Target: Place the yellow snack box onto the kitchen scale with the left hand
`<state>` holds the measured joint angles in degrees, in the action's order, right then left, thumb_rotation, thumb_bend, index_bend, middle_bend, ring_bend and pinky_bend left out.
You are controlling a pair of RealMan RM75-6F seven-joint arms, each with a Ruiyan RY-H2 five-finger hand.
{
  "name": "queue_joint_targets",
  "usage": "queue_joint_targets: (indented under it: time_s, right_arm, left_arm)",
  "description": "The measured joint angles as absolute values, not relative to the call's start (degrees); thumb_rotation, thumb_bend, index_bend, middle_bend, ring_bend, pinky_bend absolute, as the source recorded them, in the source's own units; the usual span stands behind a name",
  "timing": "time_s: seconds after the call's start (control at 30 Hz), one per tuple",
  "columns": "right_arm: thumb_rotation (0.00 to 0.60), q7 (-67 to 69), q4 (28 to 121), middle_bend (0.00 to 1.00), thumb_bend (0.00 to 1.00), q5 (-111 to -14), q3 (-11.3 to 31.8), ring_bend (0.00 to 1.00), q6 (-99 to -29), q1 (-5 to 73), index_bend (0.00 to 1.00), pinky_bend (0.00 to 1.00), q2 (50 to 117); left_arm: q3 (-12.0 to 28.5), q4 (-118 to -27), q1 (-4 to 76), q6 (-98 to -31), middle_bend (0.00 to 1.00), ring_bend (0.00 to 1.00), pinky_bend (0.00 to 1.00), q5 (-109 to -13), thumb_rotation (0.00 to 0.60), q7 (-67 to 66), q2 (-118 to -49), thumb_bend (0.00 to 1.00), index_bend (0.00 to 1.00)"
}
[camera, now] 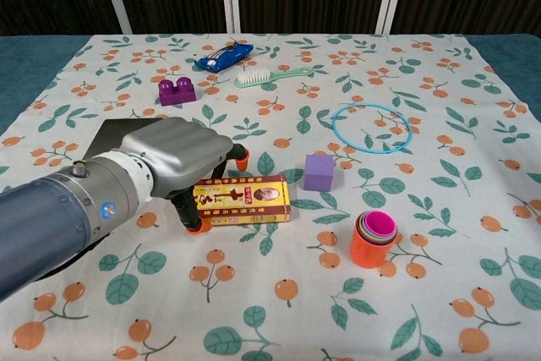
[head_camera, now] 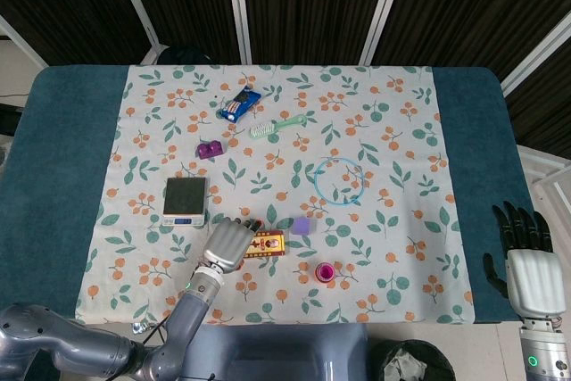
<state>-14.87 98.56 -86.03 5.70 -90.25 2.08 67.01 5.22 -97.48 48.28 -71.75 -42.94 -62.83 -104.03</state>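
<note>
The yellow snack box (head_camera: 268, 244) (camera: 246, 200) lies on the floral cloth near the front, slightly askew. My left hand (head_camera: 228, 242) (camera: 172, 161) grips its left end, with the thumb on the near edge and the fingers curled over the far edge. The kitchen scale (head_camera: 185, 200) sits just behind and left of that hand. In the chest view only a dark corner of the scale's plate (camera: 105, 137) shows past the hand. My right hand (head_camera: 525, 260) hangs off the table's right side, its fingers apart and holding nothing.
A purple cube (head_camera: 302, 225) (camera: 319, 172) sits just right of the box, with stacked cups (head_camera: 326, 272) (camera: 374, 239) in front of it. A blue ring (head_camera: 316, 180) (camera: 333, 128), purple brick (head_camera: 211, 150) (camera: 176, 90), green brush (head_camera: 277, 126) (camera: 270, 76) and blue packet (head_camera: 239, 105) (camera: 225, 56) lie farther back.
</note>
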Motion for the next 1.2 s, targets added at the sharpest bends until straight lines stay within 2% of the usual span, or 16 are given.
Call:
queue_joint_targets:
  time_s: [0.4, 0.57, 0.8, 0.97, 1.2]
  right_arm:
    - [0.6, -15.29, 98.52, 0.07, 0.51, -86.08, 5.57, 0.06, -90.01, 2.22, 0.03, 0.01, 67.23]
    - [0.6, -15.61, 98.58, 0.07, 0.51, -86.1, 5.52, 0.06, -89.94, 2.28, 0.03, 0.01, 67.38]
    - [0.6, -16.04, 98.88, 0.07, 0.51, -86.16, 5.45, 0.06, -89.88, 2.34, 0.03, 0.01, 67.55]
    - [0.6, -16.64, 99.22, 0.07, 0.51, -86.49, 5.23, 0.06, -89.76, 2.43, 0.03, 0.01, 67.82]
    - [0.6, -17.23, 99.2, 0.07, 0.51, -86.2, 5.18, 0.06, -89.43, 2.55, 0.03, 0.01, 68.14]
  left_arm:
    - [6.13, -100.8, 47.78, -72.08, 0.59, 0.48, 0.54, -47.33, 0.6, -58.71, -98.17, 0.38, 0.27]
    - [6.41, -103.32, 47.56, -70.62, 0.58, 0.47, 0.54, -49.37, 0.6, -56.37, -91.82, 0.38, 0.28]
    - [4.54, -104.19, 46.92, -65.85, 0.57, 0.47, 0.54, -54.65, 0.6, -51.2, -79.47, 0.38, 0.28]
    - [3.53, -101.91, 45.99, -62.52, 0.57, 0.47, 0.53, -58.43, 0.6, -43.54, -74.82, 0.38, 0.28]
    - [2.28, -93.45, 45.42, -58.33, 0.57, 0.47, 0.52, -62.79, 0.6, -36.88, -73.32, 0.38, 0.28]
